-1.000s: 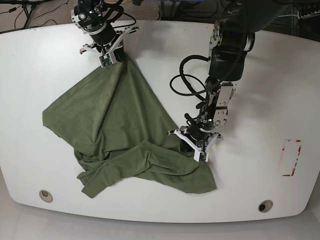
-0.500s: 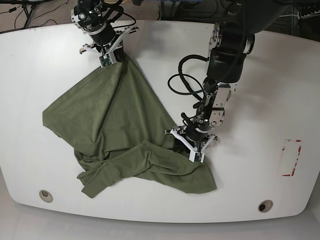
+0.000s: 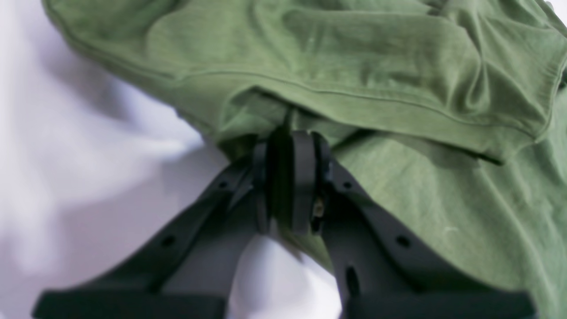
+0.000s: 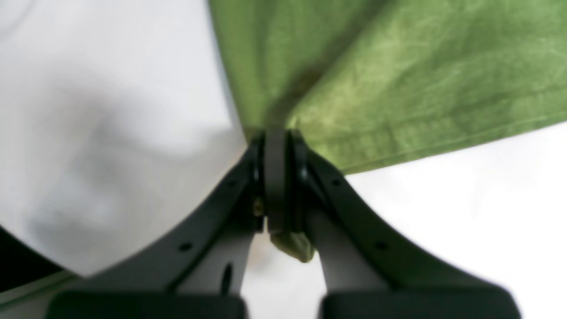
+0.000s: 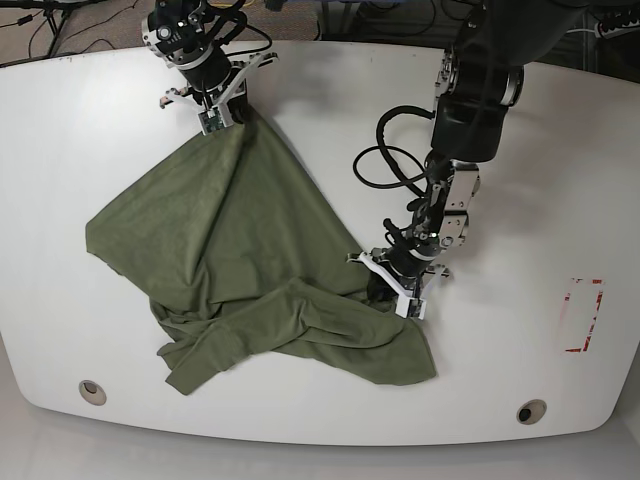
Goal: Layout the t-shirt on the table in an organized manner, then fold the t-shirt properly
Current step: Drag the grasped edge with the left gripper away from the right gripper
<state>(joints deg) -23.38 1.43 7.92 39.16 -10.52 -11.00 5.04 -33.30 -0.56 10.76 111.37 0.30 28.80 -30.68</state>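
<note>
Because the t-shirt (image 5: 240, 270) lies bunched and twisted across the middle of the table (image 5: 520, 180), both claws have pinched hold of it, probably to pull it flat. At the shirt's far tip, the right gripper (image 5: 222, 117) is clamped on a corner of cloth, a green nub poking out behind its pads (image 4: 275, 177). On the shirt's near-side edge, toward the red-and-white tape rectangle (image 5: 583, 315), the left gripper (image 5: 392, 290) is closed on a hem fold beneath an overlapping layer. Spreading looks barely begun; folding waits.
</note>
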